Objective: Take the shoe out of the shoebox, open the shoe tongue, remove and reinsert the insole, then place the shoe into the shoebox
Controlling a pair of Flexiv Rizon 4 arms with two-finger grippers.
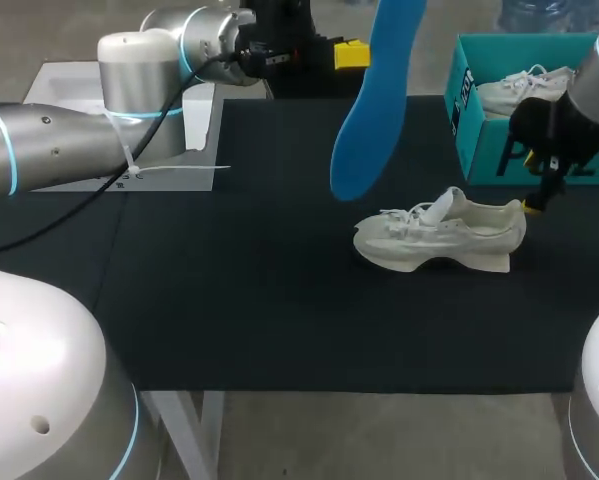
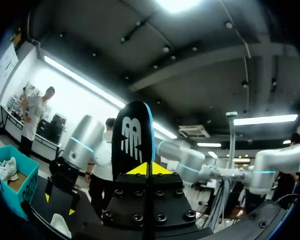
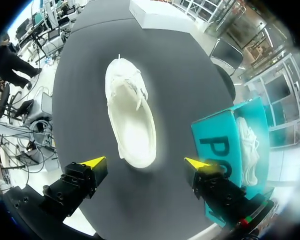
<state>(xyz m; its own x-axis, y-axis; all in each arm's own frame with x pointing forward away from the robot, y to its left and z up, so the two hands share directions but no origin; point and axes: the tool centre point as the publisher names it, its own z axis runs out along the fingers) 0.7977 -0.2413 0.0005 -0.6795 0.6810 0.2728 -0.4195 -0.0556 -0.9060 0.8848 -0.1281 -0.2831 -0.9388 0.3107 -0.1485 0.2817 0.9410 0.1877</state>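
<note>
Up over the table's [image 1: 279, 330] back edge, the left gripper [image 2: 148, 169] is clamped on the blue insole [image 1: 377, 95], which hangs down in the air with its dark top side facing that wrist's camera. The cream shoe [image 1: 437, 240] stands on its sole toward the table's right edge, toe pointing left, laces loose and tongue lifted. The right gripper [image 3: 145, 163] hovers over the shoe's heel, fingers spread wide and gripping nothing. The teal shoebox [image 1: 499, 150] stands at the back right corner with a second shoe [image 1: 519, 88] inside.
</note>
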